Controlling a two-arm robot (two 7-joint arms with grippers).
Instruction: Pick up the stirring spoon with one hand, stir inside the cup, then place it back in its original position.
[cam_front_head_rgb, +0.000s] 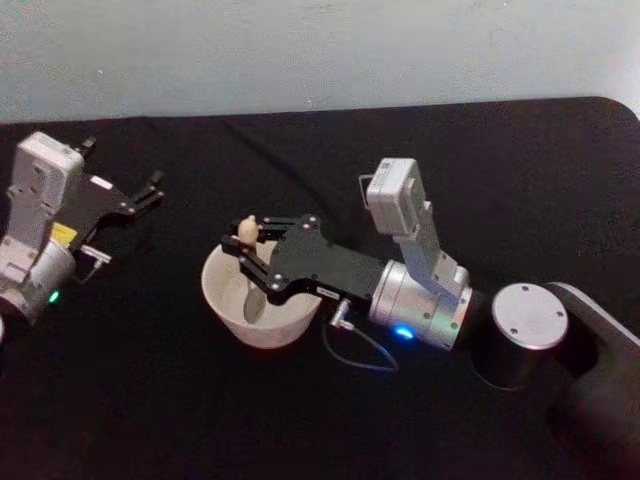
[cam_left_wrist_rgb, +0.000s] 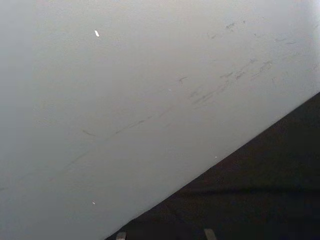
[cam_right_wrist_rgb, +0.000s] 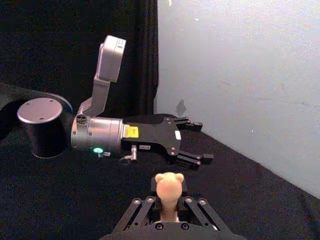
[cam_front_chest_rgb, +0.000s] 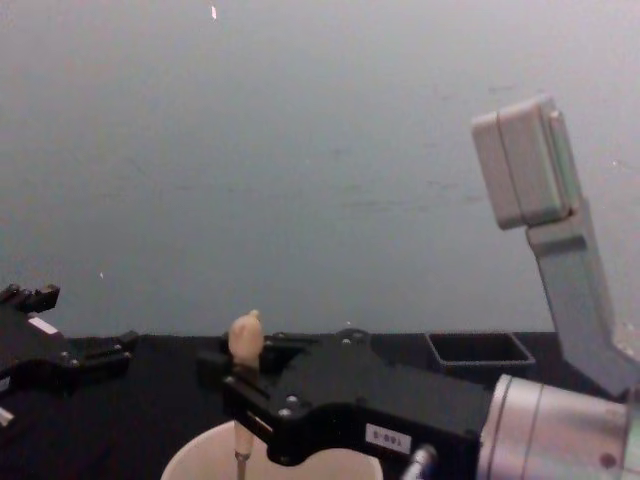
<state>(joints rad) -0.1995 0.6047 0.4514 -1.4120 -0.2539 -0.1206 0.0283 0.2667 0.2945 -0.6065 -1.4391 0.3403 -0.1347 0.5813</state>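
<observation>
The pale round cup (cam_front_head_rgb: 262, 330) sits mid-table, and its rim (cam_front_chest_rgb: 195, 462) shows low in the chest view. My right gripper (cam_front_head_rgb: 252, 258) hovers over the cup's mouth, shut on the stirring spoon. The spoon's beige knob (cam_front_head_rgb: 247, 232) sticks up above the fingers, also seen as the knob (cam_front_chest_rgb: 245, 338) and the knob (cam_right_wrist_rgb: 169, 186). Its thin stem (cam_front_chest_rgb: 240, 452) points down into the cup; the bowl is hidden. The dark grey square holder (cam_front_chest_rgb: 480, 350) stands behind the right arm. My left gripper (cam_front_head_rgb: 152, 190) rests open at the far left, apart from everything.
A black cloth (cam_front_head_rgb: 400, 150) covers the table, with a pale wall (cam_front_chest_rgb: 320, 150) behind it. The right arm's silver-capped joint (cam_front_head_rgb: 528, 318) lies at the right, and a thin cable (cam_front_head_rgb: 360, 355) loops beside the cup. The left gripper (cam_right_wrist_rgb: 200, 141) is some way off.
</observation>
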